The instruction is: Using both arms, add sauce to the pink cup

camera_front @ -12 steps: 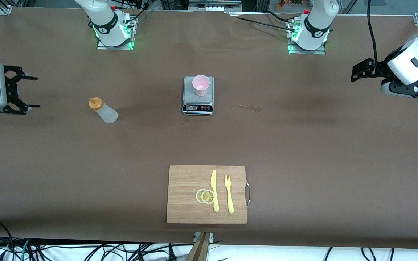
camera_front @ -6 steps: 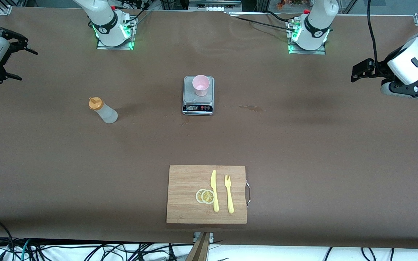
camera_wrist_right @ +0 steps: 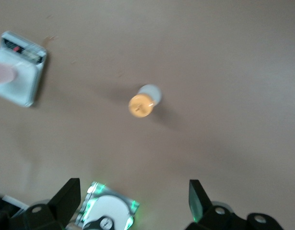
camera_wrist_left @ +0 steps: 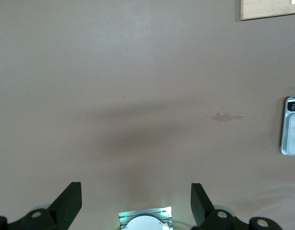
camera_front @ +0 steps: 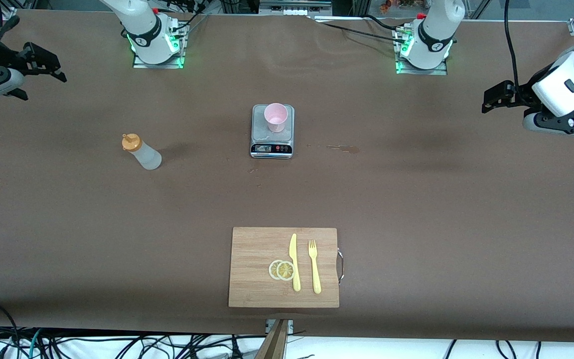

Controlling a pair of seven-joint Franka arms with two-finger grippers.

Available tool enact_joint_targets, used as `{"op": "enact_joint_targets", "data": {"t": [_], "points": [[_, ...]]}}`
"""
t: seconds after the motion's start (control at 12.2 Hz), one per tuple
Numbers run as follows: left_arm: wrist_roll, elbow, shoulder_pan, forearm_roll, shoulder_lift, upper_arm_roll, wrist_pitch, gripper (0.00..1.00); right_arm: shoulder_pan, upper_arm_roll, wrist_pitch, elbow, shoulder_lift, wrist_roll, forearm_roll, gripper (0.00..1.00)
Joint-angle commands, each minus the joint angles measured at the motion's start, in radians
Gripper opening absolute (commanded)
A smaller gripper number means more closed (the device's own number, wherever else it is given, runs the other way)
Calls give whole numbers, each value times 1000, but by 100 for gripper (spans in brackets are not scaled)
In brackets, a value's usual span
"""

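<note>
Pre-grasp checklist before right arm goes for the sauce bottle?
1. Sauce bottle upright, orange cap on, standing alone toward the right arm's end of the table: ok.
2. Right gripper open and empty, high over the table edge at its own end: ok.
3. Pink cup upright on the scale, mouth unobstructed: ok.
4. Left gripper open and empty, waiting over its own end of the table, away from the cup: ok.
5. Sauce level in the bottle: cannot tell.
6. Smear on the table beside the scale: not ok, needs wiping.
</note>
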Motion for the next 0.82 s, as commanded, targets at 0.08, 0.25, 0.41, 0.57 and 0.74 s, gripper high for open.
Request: {"op": "enact_joint_targets", "data": {"t": [0.08, 0.25, 0.41, 0.57, 0.74], "points": [[7, 19, -1, 2, 7, 1, -10, 100, 2, -12, 38, -34, -33, 54, -18, 100], [7, 19, -1, 2, 7, 1, -10, 100, 2, -7, 20, -34, -34, 208, -17, 100], [7, 19, -1, 2, 7, 2, -10, 100, 2, -3, 8, -34, -39, 275, -15, 100], [7, 19, -1, 2, 7, 1, -10, 100, 0, -3, 8, -34, -39, 276, -15, 100], [7, 19, -2, 2, 7, 1, -10, 100, 0, -3, 6, -31, -40, 272, -15, 100]]}}
